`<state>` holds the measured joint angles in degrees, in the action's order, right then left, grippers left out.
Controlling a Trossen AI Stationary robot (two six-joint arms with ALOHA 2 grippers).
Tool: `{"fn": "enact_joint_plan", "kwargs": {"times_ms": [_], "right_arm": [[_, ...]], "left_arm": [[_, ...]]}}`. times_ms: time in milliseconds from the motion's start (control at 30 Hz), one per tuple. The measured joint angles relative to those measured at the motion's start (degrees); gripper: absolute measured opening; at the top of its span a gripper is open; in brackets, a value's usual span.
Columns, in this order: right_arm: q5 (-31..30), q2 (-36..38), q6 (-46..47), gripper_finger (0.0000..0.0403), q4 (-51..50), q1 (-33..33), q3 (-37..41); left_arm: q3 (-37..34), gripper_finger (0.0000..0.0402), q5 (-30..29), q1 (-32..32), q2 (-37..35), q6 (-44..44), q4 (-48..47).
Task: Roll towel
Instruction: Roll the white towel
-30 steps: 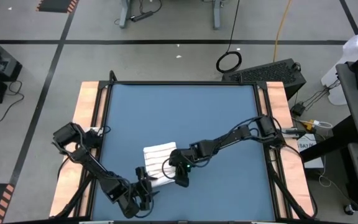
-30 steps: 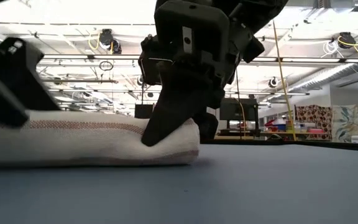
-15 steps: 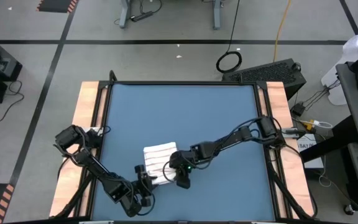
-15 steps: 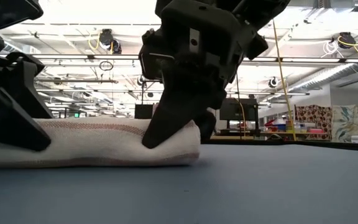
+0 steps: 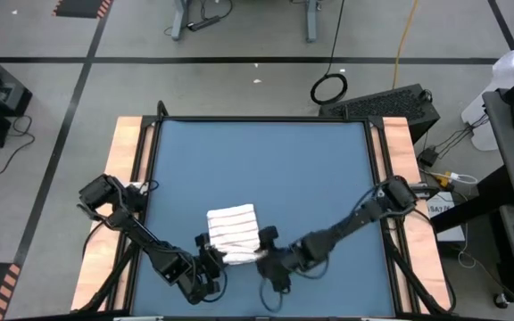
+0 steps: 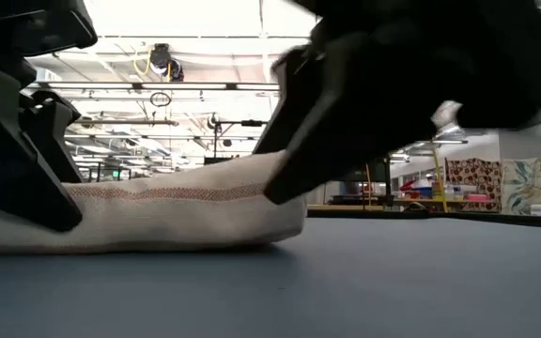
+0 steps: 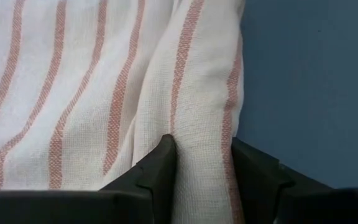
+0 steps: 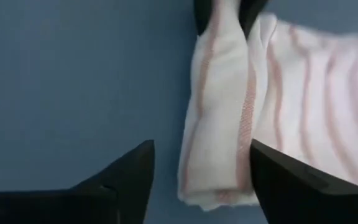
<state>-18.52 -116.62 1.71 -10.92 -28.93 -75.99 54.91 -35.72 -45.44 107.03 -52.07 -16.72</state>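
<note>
The soft white cloth towel with thin reddish stripes (image 5: 233, 234) lies partly rolled on the blue bench (image 5: 266, 169), near its front edge. The left claw (image 7: 201, 163) pinches the towel's rolled end. The right claw (image 8: 197, 171) hangs spread apart beside the towel's other end, holding nothing. The towel looks light and floppy, so grab the thick rolled edge.

You have the towel (image 5: 232, 228) lying on the table (image 5: 266, 169), near its front edge and left of centre. The left gripper (image 5: 211, 259) sits at the towel's front-left end, pinching its rolled edge. The right gripper (image 5: 268, 259) sits just off the towel's front-right corner.
</note>
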Motion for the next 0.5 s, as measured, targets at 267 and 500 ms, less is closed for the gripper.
{"fn": "enact_joint_plan", "kwargs": {"times_ms": [267,500], "right_arm": [[-16.5,-2.4,-5.5,0.0253,4.2,-6.8,-0.2],[-20.1,-5.6,-8.2,0.0253,8.2,-5.6,-0.2]], "left_arm": [[-0.2,0.0145,5.3,2.2,-2.8,0.2,-1.3],[-0.1,0.0145,10.6,5.2,-3.0,4.8,-0.6]]}}
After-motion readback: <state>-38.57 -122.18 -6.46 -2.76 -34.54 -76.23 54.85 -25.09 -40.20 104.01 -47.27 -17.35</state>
